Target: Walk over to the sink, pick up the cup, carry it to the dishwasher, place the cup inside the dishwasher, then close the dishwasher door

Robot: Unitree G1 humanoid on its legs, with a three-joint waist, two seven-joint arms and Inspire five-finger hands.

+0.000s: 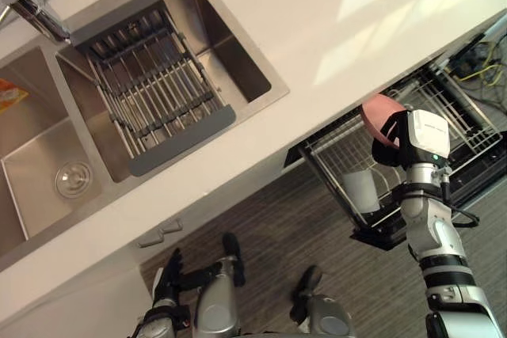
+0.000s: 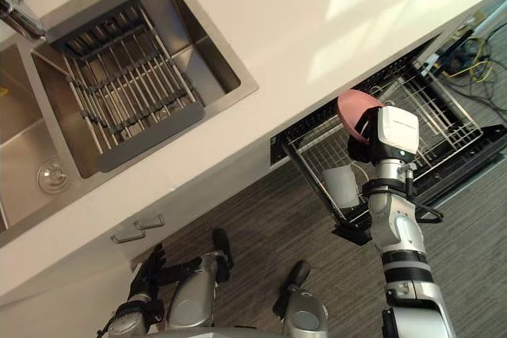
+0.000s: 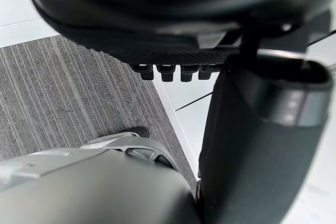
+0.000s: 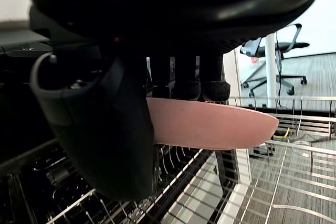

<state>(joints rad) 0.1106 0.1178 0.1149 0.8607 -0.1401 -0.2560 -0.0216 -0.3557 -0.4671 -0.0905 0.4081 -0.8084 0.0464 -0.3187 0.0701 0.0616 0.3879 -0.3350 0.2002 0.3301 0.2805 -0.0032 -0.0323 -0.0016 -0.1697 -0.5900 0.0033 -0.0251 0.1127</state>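
Observation:
A pink cup (image 1: 377,112) hangs over the pulled-out wire rack (image 1: 326,150) of the open dishwasher. My right hand (image 1: 394,135) is shut on it. In the right wrist view the fingers (image 4: 186,80) lie on top of the pink cup (image 4: 215,124) and the thumb (image 4: 107,135) presses from below, with the rack's wires (image 4: 294,150) underneath. The left hand (image 1: 165,281) hangs low by the cabinet front, away from the dishwasher, its fingers (image 3: 173,71) relaxed and holding nothing.
A pale tumbler (image 1: 362,189) stands in the rack's near corner. The steel double sink (image 1: 238,53) holds a wire drainer (image 1: 146,89) under the faucet (image 1: 33,7). A white counter (image 1: 333,13) runs between sink and dishwasher. An office chair (image 4: 273,59) stands beyond.

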